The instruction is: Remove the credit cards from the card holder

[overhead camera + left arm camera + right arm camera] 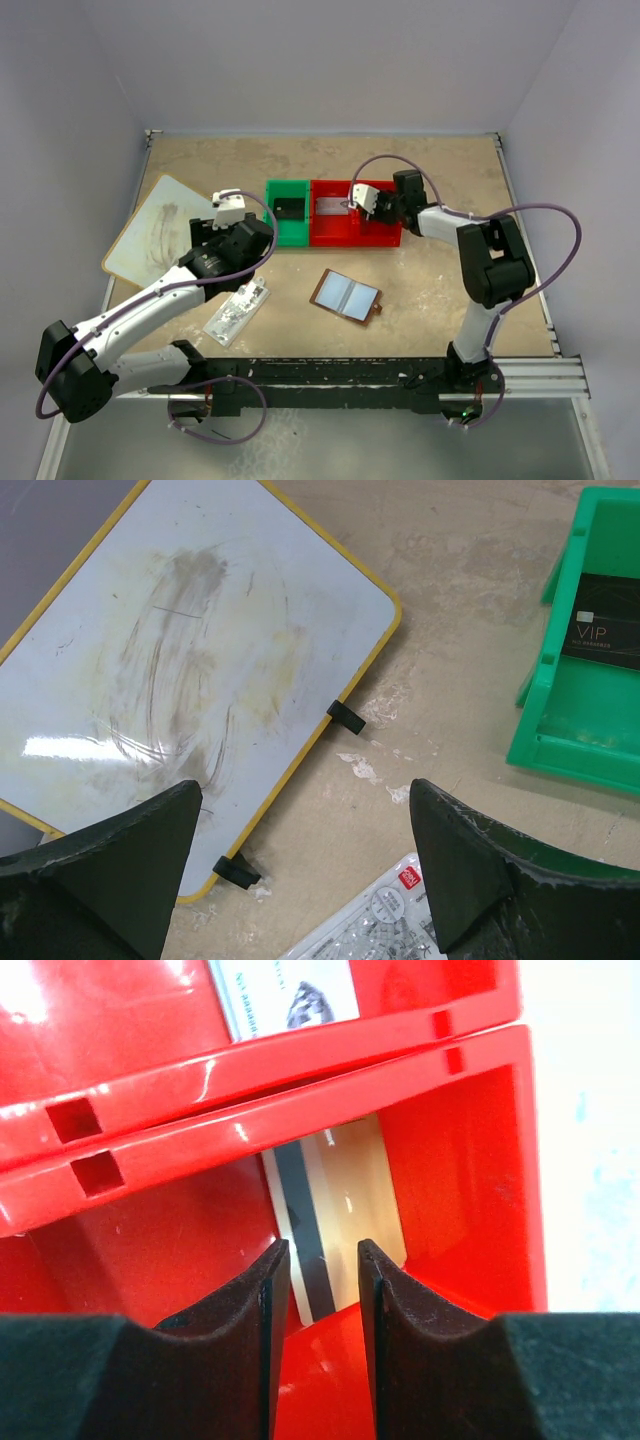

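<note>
The card holder lies open on the table's middle, brown outside with pale bluish pockets facing up, and no gripper is near it. My right gripper hangs over the red bin. In the right wrist view its fingers stand a little apart with nothing between them, open above a beige credit card with a dark stripe that lies on the red bin's floor. A second card lies in the farther red compartment. A black card rests in the green bin. My left gripper is wide open and empty.
A yellow-edged whiteboard lies at the left, under and beside the left gripper. A clear plastic packet sits near the left arm. The green bin and the red bin stand side by side at the middle back.
</note>
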